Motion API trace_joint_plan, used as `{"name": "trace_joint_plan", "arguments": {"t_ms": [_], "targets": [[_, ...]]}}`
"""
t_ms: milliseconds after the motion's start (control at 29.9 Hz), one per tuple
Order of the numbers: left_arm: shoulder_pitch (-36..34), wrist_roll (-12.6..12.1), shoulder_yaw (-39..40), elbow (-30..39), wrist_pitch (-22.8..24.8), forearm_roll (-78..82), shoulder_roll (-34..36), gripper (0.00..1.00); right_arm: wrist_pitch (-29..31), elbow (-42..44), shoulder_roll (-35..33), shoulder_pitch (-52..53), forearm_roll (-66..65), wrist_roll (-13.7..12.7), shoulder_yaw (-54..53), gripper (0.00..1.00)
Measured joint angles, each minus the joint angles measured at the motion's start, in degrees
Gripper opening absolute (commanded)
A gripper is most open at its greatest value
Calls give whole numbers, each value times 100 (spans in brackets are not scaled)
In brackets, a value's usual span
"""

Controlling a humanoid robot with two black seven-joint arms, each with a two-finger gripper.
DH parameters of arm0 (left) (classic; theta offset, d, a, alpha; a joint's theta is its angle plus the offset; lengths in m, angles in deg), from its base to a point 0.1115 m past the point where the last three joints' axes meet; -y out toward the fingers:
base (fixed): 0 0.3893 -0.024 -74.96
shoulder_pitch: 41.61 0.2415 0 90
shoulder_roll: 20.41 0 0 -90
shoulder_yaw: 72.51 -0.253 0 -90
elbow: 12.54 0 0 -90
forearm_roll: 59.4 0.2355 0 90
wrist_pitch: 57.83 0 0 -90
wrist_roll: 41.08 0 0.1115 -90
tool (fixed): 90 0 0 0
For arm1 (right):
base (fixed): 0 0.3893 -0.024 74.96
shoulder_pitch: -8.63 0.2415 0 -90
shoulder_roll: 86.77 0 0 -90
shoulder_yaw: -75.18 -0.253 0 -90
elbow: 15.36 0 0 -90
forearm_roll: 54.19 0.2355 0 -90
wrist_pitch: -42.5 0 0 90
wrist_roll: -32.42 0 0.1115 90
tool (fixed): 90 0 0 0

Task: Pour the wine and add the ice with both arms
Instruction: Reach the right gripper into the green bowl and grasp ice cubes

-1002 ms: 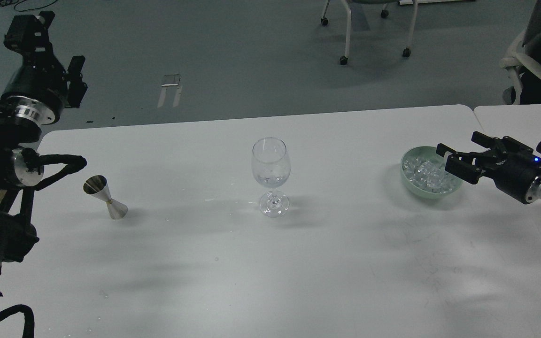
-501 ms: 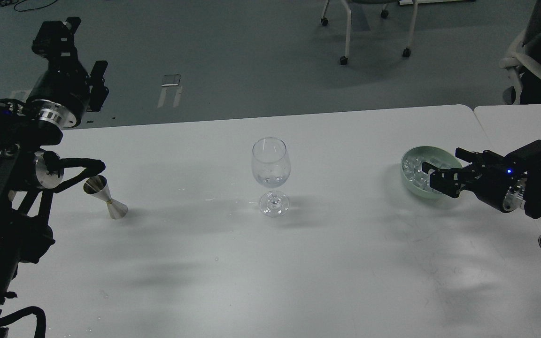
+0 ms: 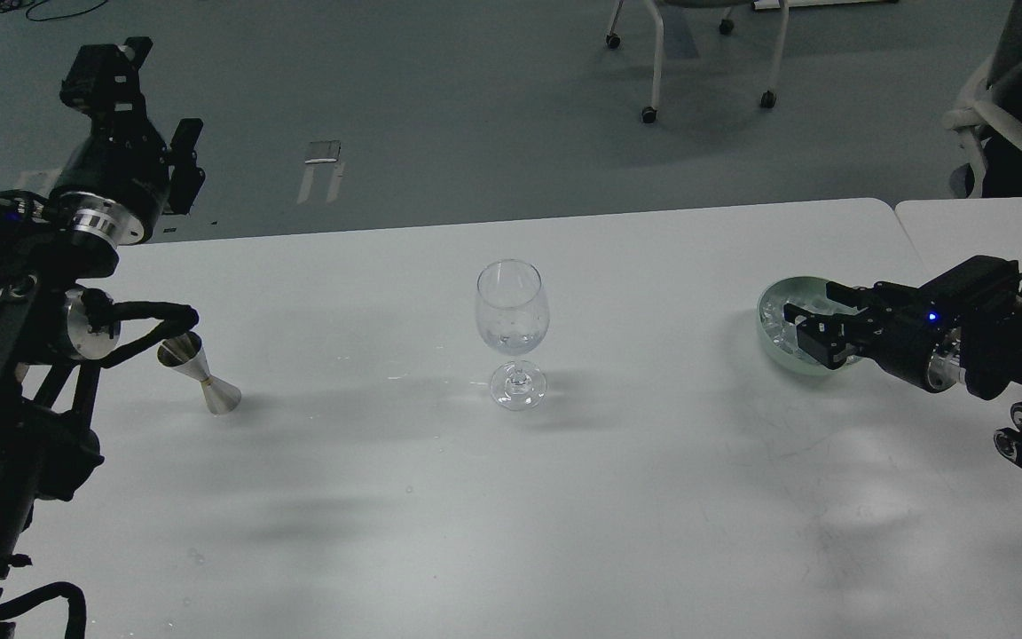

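A clear wine glass [image 3: 512, 311] stands upright at the middle of the white table [image 3: 617, 497]. Something faint and clear glints low in its bowl; I cannot tell what. A silver jigger [image 3: 200, 374] stands at the left. A pale green bowl [image 3: 775, 295] at the right holds ice cubes [image 3: 774, 321]. My right gripper [image 3: 811, 318] is open, its fingers down over the bowl and hiding most of the ice. My left gripper [image 3: 145, 106] is raised beyond the table's far left corner, open and empty, well above the jigger.
A second white table [image 3: 990, 226] adjoins at the far right. Office chairs [image 3: 697, 53] stand on the grey floor beyond the table. My left arm's cables [image 3: 143, 319] hang close beside the jigger.
My right gripper has moved left and lower over the bowl, covering more ice. My left arm swung right a second ago and has since held nearly still. Glass and jigger have not moved.
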Motion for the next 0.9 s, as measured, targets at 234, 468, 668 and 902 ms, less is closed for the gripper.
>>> {"name": "trace_joint_plan", "arguments": {"t_ms": [234,468,668,902], "targets": [[1,6,-8,-7,0,2,0,97,7,47,34,18,-13,-1,96,62],[19,10,-9,-12,1,-1,0,97,7,64,37,33,-27,-1,169,57],[26,18,-9,-17,0,3,7,97,7,114,37,75,-27,-5,176,49],[27,18,-9,-18,1,-1,8,97,9,151,45,102,-35,-16,188,47]]}}
